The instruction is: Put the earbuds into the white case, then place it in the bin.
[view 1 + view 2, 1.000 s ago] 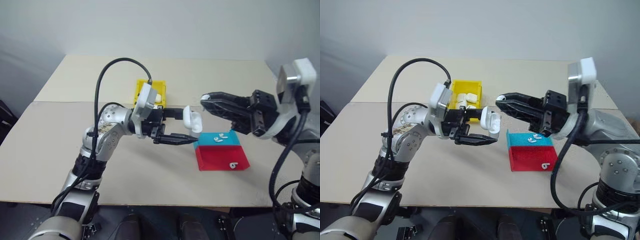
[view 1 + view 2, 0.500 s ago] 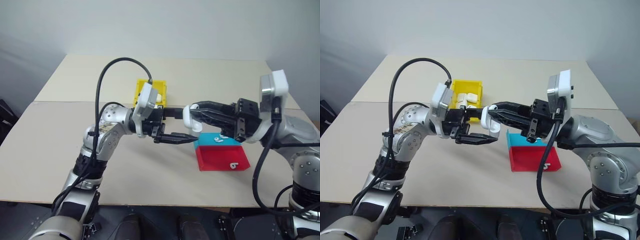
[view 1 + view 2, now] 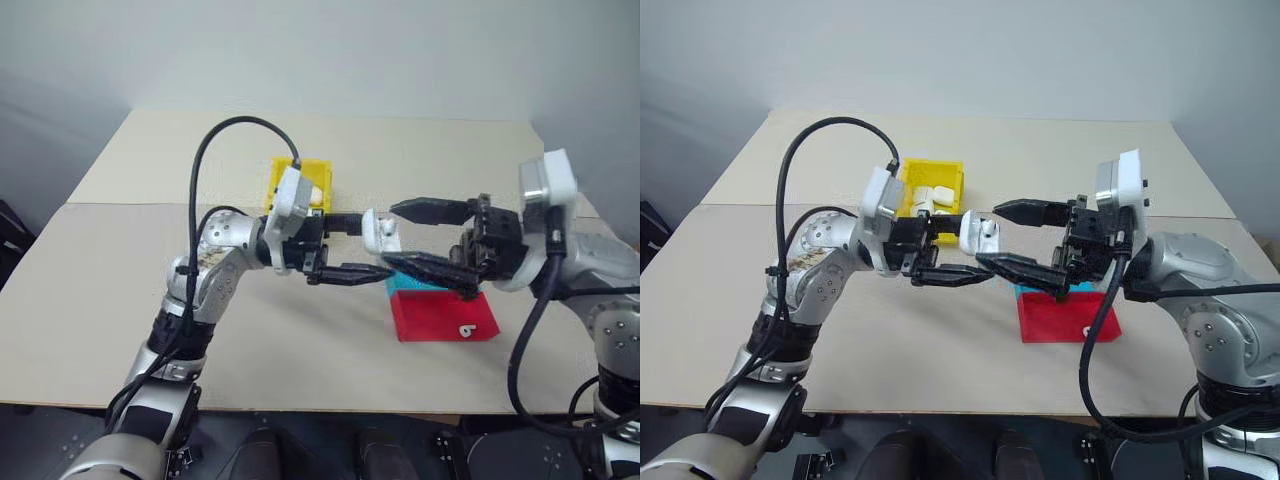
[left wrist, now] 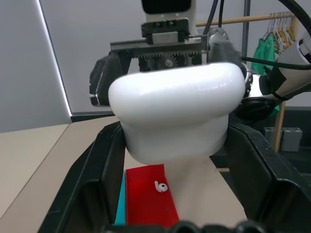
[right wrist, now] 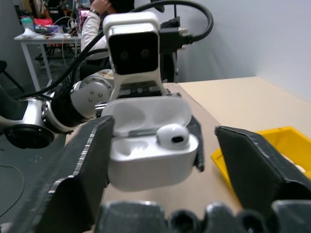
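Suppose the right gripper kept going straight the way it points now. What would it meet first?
Most likely the open white case, held by the left gripper: the right gripper points at it with open fingers either side, though depth is unclear.

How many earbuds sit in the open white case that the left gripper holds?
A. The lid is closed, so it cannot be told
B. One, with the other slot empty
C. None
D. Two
B: in the right wrist view the white case has its lid up, one earbud seated and the neighbouring slot empty.
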You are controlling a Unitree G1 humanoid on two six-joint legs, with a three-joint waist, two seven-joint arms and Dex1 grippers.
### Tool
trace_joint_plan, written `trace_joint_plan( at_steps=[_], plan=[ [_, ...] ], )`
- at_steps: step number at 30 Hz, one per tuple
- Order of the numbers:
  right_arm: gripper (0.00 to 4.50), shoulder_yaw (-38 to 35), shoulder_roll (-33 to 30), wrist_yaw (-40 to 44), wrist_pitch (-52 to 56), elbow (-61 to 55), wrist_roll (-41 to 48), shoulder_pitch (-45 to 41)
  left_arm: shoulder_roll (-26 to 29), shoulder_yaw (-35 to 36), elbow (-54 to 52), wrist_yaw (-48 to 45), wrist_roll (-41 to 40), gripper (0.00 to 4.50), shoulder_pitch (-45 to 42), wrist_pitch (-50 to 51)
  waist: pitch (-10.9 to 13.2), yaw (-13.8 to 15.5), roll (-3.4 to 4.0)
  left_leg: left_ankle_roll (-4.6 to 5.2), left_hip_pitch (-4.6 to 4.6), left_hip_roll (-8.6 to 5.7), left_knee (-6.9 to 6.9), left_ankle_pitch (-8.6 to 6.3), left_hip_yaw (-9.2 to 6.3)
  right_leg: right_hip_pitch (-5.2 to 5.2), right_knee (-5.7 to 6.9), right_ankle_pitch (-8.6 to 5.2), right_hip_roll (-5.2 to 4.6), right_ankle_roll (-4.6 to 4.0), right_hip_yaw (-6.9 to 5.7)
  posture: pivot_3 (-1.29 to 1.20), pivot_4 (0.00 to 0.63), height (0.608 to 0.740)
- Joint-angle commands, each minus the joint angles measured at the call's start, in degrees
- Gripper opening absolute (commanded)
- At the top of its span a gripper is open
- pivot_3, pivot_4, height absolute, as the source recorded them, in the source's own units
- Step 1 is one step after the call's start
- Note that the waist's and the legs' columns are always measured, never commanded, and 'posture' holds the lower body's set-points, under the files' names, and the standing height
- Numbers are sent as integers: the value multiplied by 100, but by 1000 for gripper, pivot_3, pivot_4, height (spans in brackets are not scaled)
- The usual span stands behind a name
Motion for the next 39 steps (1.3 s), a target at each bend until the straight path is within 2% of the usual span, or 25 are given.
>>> trace_joint_plan(
  at_steps=[1, 3, 8, 12, 15, 20, 21, 23, 28, 32, 39],
  plan=[
    [4434, -174, -108, 16, -130, 125, 19, -230, -41, 121, -132, 9, -55, 2795, -72, -131, 0, 0, 0, 0, 0, 0, 0, 0, 0, 0, 0, 0, 0, 0, 0, 0, 150, 740],
    [4434, -278, -185, 34, -142, 306, 0, -362, -28, 119, -120, -14, -26, 2795, -43, -171, 0, -4, 0, 0, -1, 0, 0, 0, 0, 0, 0, 0, 0, 0, 0, 0, 150, 740],
    [4434, -141, -985, 649, -579, 1197, -884, -986, 64, 175, -110, -44, 15, 2795, -7, -175, 0, 2, 0, 0, -2, -1, 3, 0, 1, -1, -1, 0, -1, 0, 0, 0, 150, 740],
    [4434, 996, -1719, 1485, -1276, 2001, -2336, -1616, 110, 191, -146, -79, 10, 2795, 58, -206, 0, -2, 1, 1, -1, 0, -5, 0, 1, -7, -2, 0, 1, 0, 0, 0, 150, 740],
    [4434, 2086, -1954, 2131, -1870, 2718, -3553, -2069, 100, 189, -136, -90, 18, 2795, 50, -242, 1, -40, 1, 1, -4, 2, -2, 0, 4, -11, -3, 0, 1, 0, 2, 0, 150, 740],
    [4434, 3479, -1605, 2855, -3297, 4213, -5323, -2829, 16, 217, -53, -47, 46, 2795, 39, -388, 2, -76, 5, 0, -15, 1, 1, 0, 6, -25, 2, 0, 1, 0, 3, 0, 150, 740],
    [4274, 3611, -1455, 2925, -3507, 4581, -5500, -2960, -1, 214, -56, -27, 50, 2795, 51, -401, 2, -86, 5, 0, -17, 1, 1, 0, 7, -30, 3, 0, 1, 0, 4, 0, 150, 740],
    [3849, 3762, -1203, 3043, -3929, 5249, -5779, -3173, -26, 201, -77, -4, 64, 2795, 80, -421, 2, -102, 5, -1, -36, 1, 3, 1, 7, -48, 5, 0, 1, 0, 4, 0, 150, 740],
    [2175, 3851, -714, 3283, -4892, 6641, -6179, -3591, -5, 260, -209, 57, 22, 2795, 219, -418, 5, -115, 9, -9, -63, 2, 9, 8, 8, -87, 23, 1, -1, -1, 6, 0, 150, 740],
    [2175, 3959, -485, 3613, -5479, 7296, -6432, -3746, 31, 283, -275, 93, 36, 2795, 319, -434, 5, -125, 9, -11, -59, 2, 10, 9, 10, -85, 26, 1, -2, -1, 6, 0, 150, 740],
    [2175, 4014, -38, 3396, -6200, 8356, -6969, -4037, 61, 311, -374, 193, 36, 2795, 379, -418, 6, -135, 11, -17, -56, 2, 11, 13, 10, -85, 32, 1, -2, -1, 7, 0, 150, 740]
  ],
)
